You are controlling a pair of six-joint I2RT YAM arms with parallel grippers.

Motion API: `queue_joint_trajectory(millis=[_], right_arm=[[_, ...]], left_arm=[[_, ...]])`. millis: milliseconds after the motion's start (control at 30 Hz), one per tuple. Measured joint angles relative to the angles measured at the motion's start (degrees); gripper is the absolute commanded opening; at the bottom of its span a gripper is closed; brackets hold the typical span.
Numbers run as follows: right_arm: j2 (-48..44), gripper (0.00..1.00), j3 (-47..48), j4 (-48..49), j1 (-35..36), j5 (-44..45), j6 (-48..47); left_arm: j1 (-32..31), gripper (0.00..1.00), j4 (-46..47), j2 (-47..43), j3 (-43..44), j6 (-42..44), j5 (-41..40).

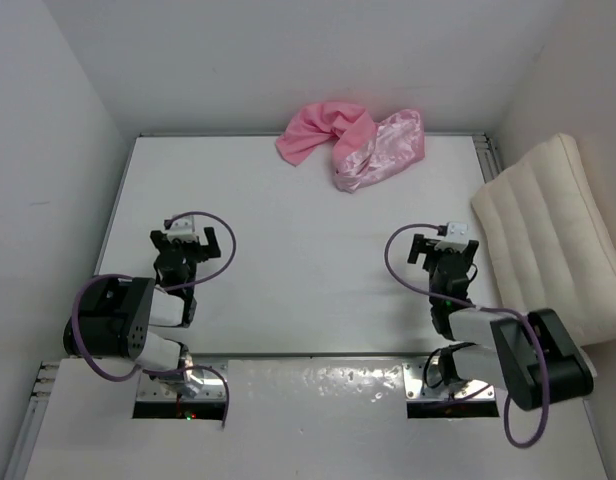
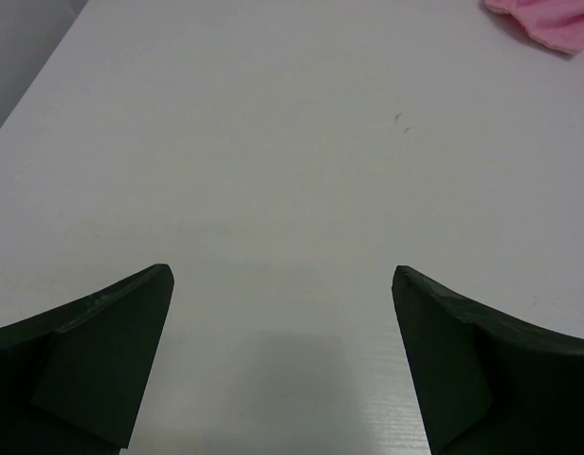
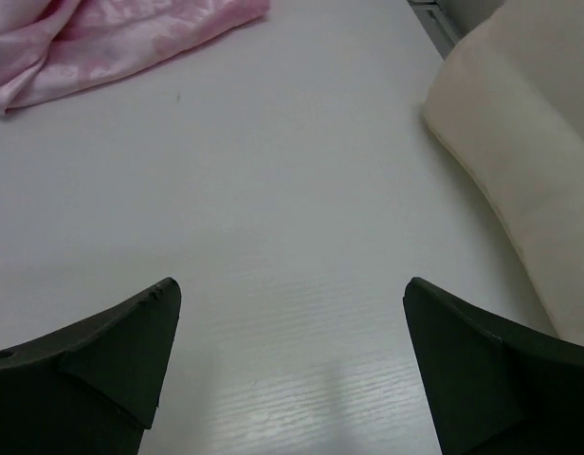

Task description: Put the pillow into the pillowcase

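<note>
The pink satin pillowcase (image 1: 356,142) lies crumpled at the table's far edge, middle; it also shows at the top left of the right wrist view (image 3: 102,43) and the top right corner of the left wrist view (image 2: 553,19). The cream quilted pillow (image 1: 553,232) leans at the right edge of the table, partly over the rim, and shows in the right wrist view (image 3: 529,142). My left gripper (image 1: 191,238) is open and empty over bare table near the left. My right gripper (image 1: 443,250) is open and empty, just left of the pillow.
White walls enclose the white table (image 1: 308,260) on the left, far and right sides. A metal rail (image 1: 488,155) runs along the right rim by the pillow. Both arm bases sit at the near edge.
</note>
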Motion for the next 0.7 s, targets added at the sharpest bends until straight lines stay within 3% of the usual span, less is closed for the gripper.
queue_joint_trajectory(millis=[133,233,300,333,400,433,467,500,533,600,700], right_arm=[[-8.50,0.99,2.93,-10.69,2.10,-4.02,-4.26],[-7.93,0.99,13.88,-20.00,3.48,-6.88,-8.55],[-4.74,0.96,25.27,-26.01,4.24,-7.76,-10.21],[-3.72,0.74,28.28,-28.11,4.37,-8.39,-10.21],[2.25,0.08,42.27,-33.99,3.93,-12.76,-10.36],[5.05,0.10,47.52,-36.41,3.41,-14.97,-10.14],[8.50,0.20,53.42,-38.73,2.97,-17.16,-8.96],[12.15,0.69,58.16,-39.87,2.78,-18.56,-6.91],[15.85,0.86,62.79,-40.92,2.51,-19.58,-4.37],[24.28,0.99,71.32,-42.91,2.21,-21.05,0.22],[37.88,0.99,82.25,-45.16,2.23,-22.36,7.74]], left_arm=[[0.00,1.00,0.04,-0.02,0.00,0.31,1.18],[0.57,1.00,-1.25,-1.18,0.15,1.57,5.25],[1.09,1.00,-13.53,-5.84,4.76,4.72,11.93],[0.85,1.00,-21.11,-7.43,10.23,8.90,15.65],[-0.28,1.00,-34.27,-7.63,23.67,15.21,19.15],[-0.96,1.00,-38.60,-7.06,30.12,16.83,19.34],[-1.44,1.00,-41.33,-6.88,35.23,17.97,18.53],[-1.86,1.00,-42.88,-6.88,38.49,18.67,17.33],[-2.08,1.00,-44.09,-7.10,40.92,19.26,16.04],[-1.90,1.00,-46.07,-7.39,41.92,19.26,13.46],[-1.53,1.00,-51.01,-6.93,40.44,17.16,11.06]])
